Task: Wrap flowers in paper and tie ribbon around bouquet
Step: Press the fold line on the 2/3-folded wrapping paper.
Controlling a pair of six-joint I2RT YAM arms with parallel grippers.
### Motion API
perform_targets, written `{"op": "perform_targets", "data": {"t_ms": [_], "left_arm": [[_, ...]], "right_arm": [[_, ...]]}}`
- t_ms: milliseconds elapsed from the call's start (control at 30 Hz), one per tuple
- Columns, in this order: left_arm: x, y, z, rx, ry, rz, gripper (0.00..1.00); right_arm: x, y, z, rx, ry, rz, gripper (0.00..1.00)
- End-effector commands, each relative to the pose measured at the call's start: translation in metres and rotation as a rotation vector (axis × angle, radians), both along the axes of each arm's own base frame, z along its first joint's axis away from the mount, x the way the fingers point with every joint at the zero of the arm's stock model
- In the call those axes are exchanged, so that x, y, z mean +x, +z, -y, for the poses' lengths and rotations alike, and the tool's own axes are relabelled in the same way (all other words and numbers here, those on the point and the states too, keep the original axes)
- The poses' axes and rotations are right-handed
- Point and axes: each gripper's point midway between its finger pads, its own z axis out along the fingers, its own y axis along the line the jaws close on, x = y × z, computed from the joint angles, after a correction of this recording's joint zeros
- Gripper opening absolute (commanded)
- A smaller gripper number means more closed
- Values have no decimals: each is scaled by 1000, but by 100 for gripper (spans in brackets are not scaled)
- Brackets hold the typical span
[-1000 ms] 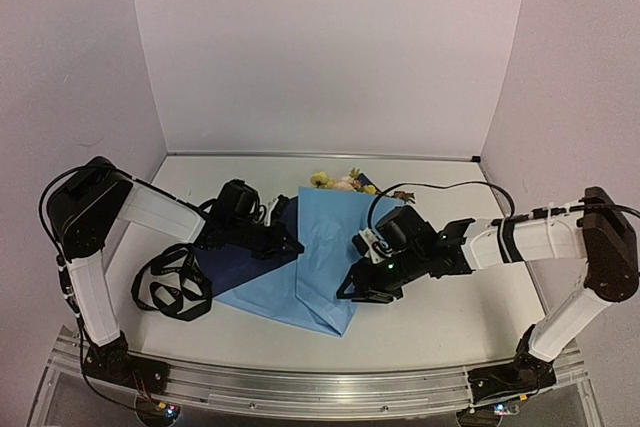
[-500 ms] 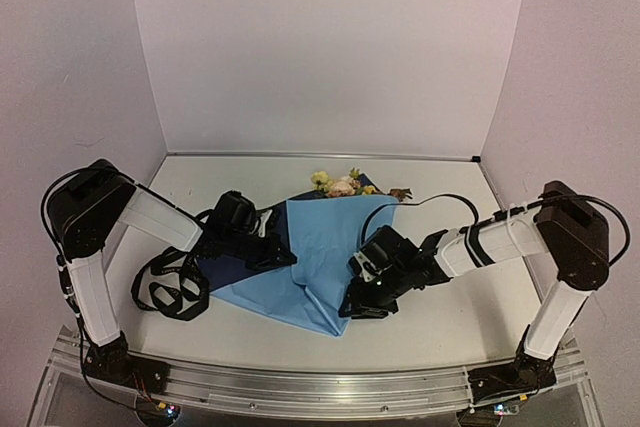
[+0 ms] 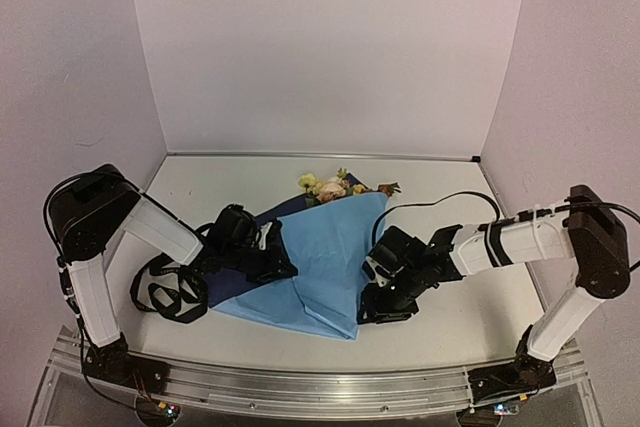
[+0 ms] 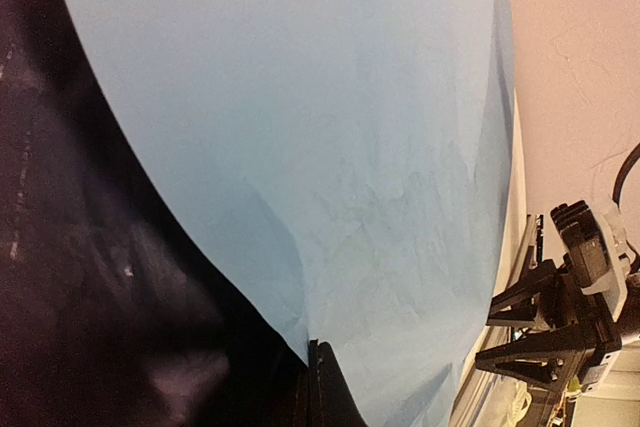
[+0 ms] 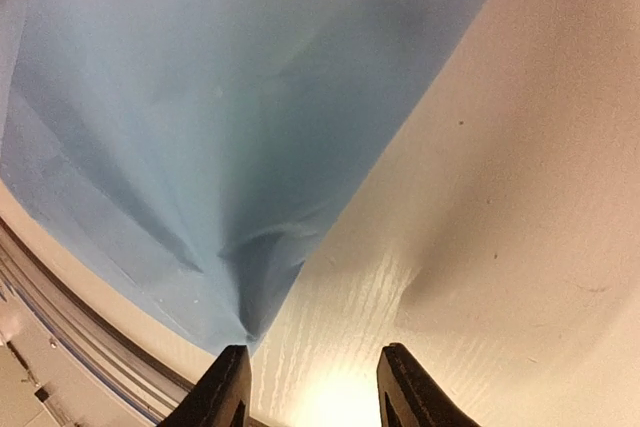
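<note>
the light-blue paper [image 3: 325, 257] lies folded over the flowers [image 3: 330, 187] at the middle of the table [image 3: 450, 332], with yellow and pink blooms poking out past its 12 o'clock edge and its narrow tip pointing toward 6 o'clock. at the paper's 9 o'clock edge the left gripper [image 3: 278, 259] is pinched tight on the sheet. the right gripper [image 3: 385, 305] sits low at about 4 o'clock, just beside the tip, fingers parted a moderate way with only bare table between them, and the black ribbon [image 3: 165, 292] lies in loose loops out at 9 o'clock, beside the left arm.
</note>
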Motion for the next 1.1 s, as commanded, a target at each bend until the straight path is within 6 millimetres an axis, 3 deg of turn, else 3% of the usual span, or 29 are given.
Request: {"op": "perform_targets", "data": {"t_ms": [0, 133, 233, 367, 600, 800, 1067], "left_arm": [[-6, 24, 25, -83, 14, 53, 0], [-12, 30, 38, -119, 31, 50, 0], [-12, 35, 40, -132, 52, 58, 0], [-10, 36, 36, -109, 64, 72, 0], [-10, 32, 35, -78, 31, 62, 0], [-9, 30, 32, -67, 14, 51, 0], [-2, 25, 26, -42, 37, 36, 0]], "right_arm": [[-4, 13, 29, -81, 29, 56, 42], [-8, 19, 45, -86, 31, 73, 42], [-9, 30, 46, -54, 38, 94, 41], [-9, 39, 24, 40, 40, 63, 34], [4, 32, -23, 226, -66, 10, 24], [7, 14, -29, 253, -125, -14, 21], [2, 6, -25, 258, -150, -29, 19]]}}
